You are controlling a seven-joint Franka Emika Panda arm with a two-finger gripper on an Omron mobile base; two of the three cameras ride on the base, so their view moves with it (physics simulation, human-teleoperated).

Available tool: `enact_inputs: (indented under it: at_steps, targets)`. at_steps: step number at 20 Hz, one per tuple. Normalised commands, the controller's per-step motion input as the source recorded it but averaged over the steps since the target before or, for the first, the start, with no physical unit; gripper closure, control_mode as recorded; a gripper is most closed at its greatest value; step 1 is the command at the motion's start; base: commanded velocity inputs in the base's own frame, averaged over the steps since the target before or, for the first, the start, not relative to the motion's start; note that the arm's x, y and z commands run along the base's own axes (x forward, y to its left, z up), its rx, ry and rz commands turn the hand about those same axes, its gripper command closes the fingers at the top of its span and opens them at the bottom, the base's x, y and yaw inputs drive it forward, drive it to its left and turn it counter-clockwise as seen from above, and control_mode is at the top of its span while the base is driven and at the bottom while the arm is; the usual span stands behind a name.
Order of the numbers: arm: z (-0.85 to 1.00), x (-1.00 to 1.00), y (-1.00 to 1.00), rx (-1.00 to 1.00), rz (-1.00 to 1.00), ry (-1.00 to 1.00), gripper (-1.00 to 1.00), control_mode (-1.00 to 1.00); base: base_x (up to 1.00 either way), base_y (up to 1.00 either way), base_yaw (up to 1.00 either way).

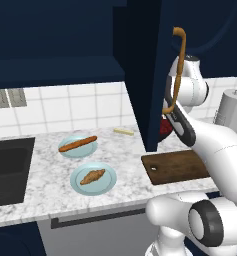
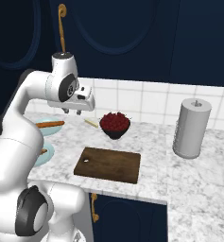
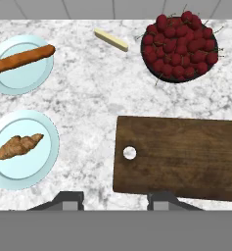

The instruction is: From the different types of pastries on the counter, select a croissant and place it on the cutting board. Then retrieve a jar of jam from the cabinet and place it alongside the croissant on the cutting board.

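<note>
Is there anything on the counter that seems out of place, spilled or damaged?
One small thing: a pale yellow stick lies bare on the white-grey marbled counter, while the golden-brown croissant and the long orange-brown bread stick each rest on a light blue plate. Nothing looks spilled or damaged.

Layout below the gripper (image 3: pixel 115 197): cutting board (image 3: pixel 186 157) directly beneath and rightward; croissant (image 3: pixel 17 147) on plate (image 3: pixel 36 169) to its left; bread stick (image 3: pixel 20 59) beyond; bowl of berries (image 3: pixel 178 46) beyond the board.
</note>
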Motion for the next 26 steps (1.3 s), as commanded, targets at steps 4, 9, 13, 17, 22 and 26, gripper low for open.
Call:
enact_inputs:
  at_steps: [4, 9, 13, 17, 22, 26]
  targets:
    - [0.0, 0.0, 0.0, 0.03, 0.0, 0.0, -1.0, -1.0, 0.0, 0.0, 0.0]
    - [0.0, 0.0, 0.0, 0.02, 0.0, 0.0, -1.0, -1.0, 0.0, 0.0, 0.0]
    - [0.0, 0.0, 0.0, 0.0, 0.0, 0.0, -1.0, -1.0, 0.0, 0.0, 0.0]
    - [0.0, 0.0, 0.0, 0.0, 0.0, 0.0, -1.0, -1.0, 0.0, 0.0, 0.0]
    - [0.0, 0.0, -0.02, 0.0, 0.0, 0.0, -1.0, -1.0, 0.0, 0.0, 0.0]
    - [0.0, 0.0, 0.0, 0.0, 0.0, 0.0, -1.0, -1.0, 0.0, 0.0, 0.0]
